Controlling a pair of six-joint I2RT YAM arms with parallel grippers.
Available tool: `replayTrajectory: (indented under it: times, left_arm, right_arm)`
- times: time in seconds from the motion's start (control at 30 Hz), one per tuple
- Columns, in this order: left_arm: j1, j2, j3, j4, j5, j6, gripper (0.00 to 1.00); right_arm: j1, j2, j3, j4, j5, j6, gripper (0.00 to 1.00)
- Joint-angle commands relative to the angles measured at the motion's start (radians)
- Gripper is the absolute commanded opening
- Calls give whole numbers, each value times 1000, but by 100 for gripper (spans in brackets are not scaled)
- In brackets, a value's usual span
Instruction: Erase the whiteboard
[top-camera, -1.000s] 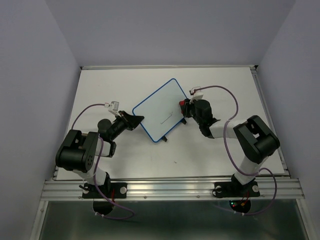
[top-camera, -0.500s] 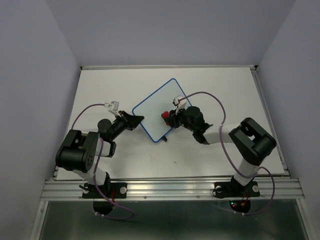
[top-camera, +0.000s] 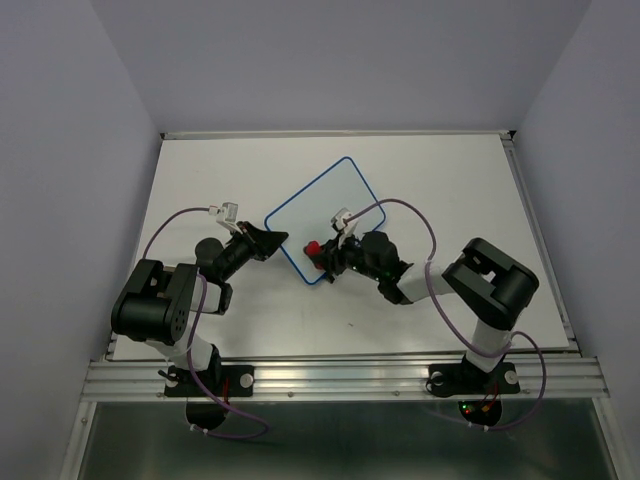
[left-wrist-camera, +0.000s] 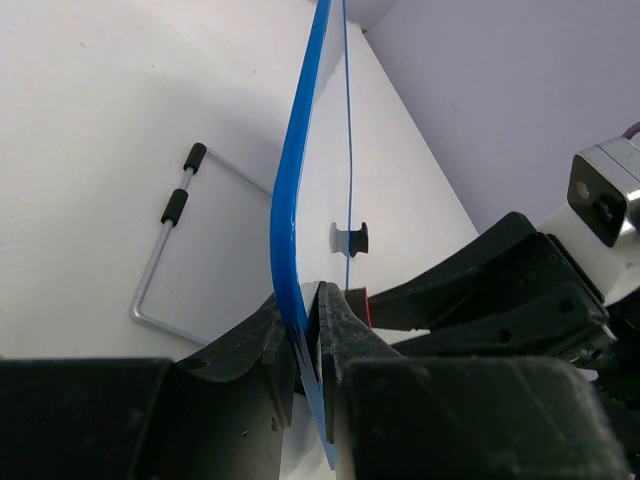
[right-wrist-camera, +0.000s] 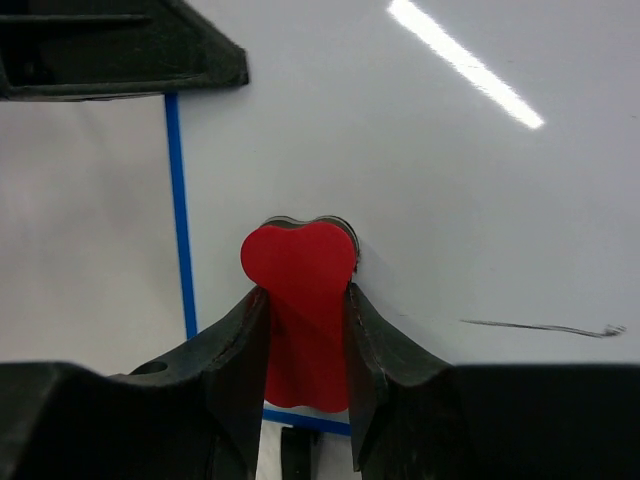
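Whiteboard (top-camera: 322, 215), just the one, is sitting near the middle of the white table (top-camera: 200, 180), turned so its corners are pointing like a diamond, one toward 12 o'clock and one toward 6. Two arms are reaching in to it from the near edge. The left gripper (top-camera: 282, 238) is coming at the board from its 9 o'clock side, and from its wrist camera its two fingers are pinching the thin blue rim between them, with the board showing edge-on. The right gripper (top-camera: 320, 255) is lying low over the board's 6 o'clock corner, its two fingers squeezing a single red heart-shaped eraser (right-wrist-camera: 298, 258). The rounded lobes of the heart are poking out past the fingertips and seem to be pressing against the white surface, just inside the blue border. One thin black stroke (right-wrist-camera: 540, 326) is showing on the board, toward 3 o'clock of the eraser in the right wrist view, with nothing else drawn around it there. From the left wrist, one bent wire stand (left-wrist-camera: 165, 250) with two black sleeves is showing beside the rim; I cannot tell whether it is resting on the table or belonging to the board's back.
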Motion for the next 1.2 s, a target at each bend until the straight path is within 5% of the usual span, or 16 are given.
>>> replayTrajectory:
  times: [0.0,0.43,0.6,1.0,1.17]
  left_arm:
    - [-5,27,-13,178,-8,100,0]
    - [-5,38,-2,170,1,99,0]
    - [-5,40,3,161,3,97,0]
    - [-5,40,3,158,3,100,0]
    - [-6,41,3,159,3,100,0]
  right_arm:
    - [-88,10,-47,99,140,43,1]
    - [-286,15,-65,142,163,39,1]
    - [-286,36,-47,139,12,54,1]
    - [-61,123,-9,135,-134,19,1]
    - [-51,101,-8,124,-40,-4,1]
